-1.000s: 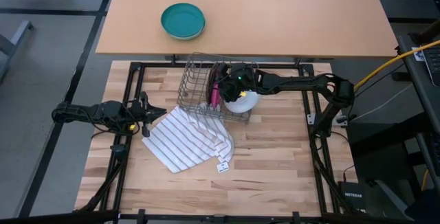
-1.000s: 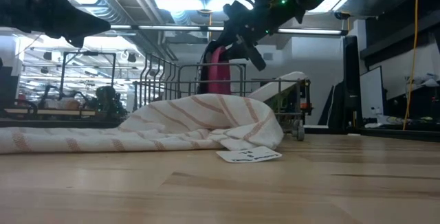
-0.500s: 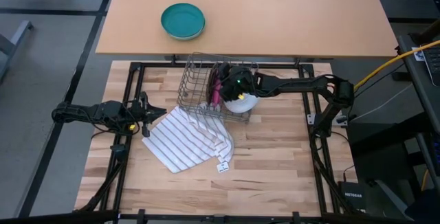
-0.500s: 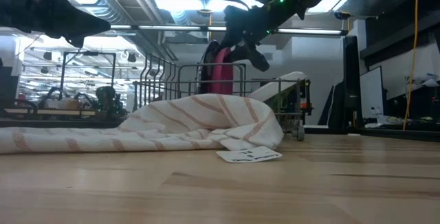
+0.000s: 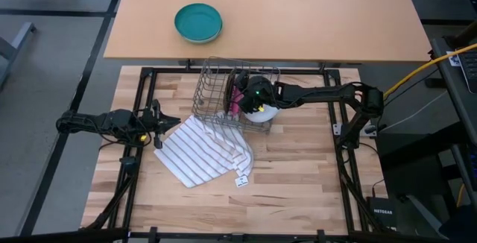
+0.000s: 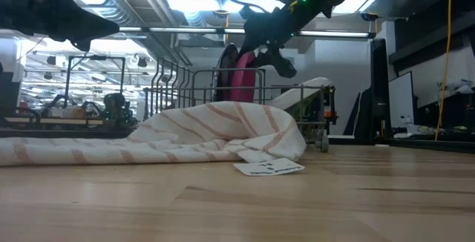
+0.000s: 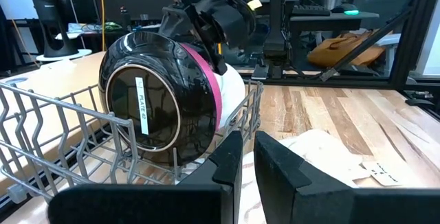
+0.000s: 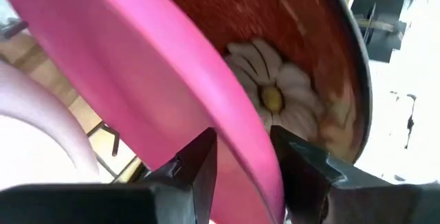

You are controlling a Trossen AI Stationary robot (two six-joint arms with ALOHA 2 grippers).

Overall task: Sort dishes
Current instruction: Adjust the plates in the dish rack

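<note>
The right gripper (image 8: 240, 159) has its jaws set astride the rim of the magenta-pink plate (image 8: 144, 73), one finger on either face, so it reads as grasping that plate over the wire rack (image 5: 223, 98). The left gripper (image 7: 247, 162) waits at the table's left edge, beside the striped cloth (image 5: 201, 150), its jaws almost together on nothing. In the rack, the dark red plate (image 7: 161, 107) stands on edge with the pink one just behind it, and the white bowl (image 5: 264, 112) leans at the rack's right end. By my judgement the sorting is well along: all three dishes are at the rack, and only seating and releasing the pink plate remains. Farthest off, a teal bowl (image 5: 198, 22) sits on the other table.
</note>
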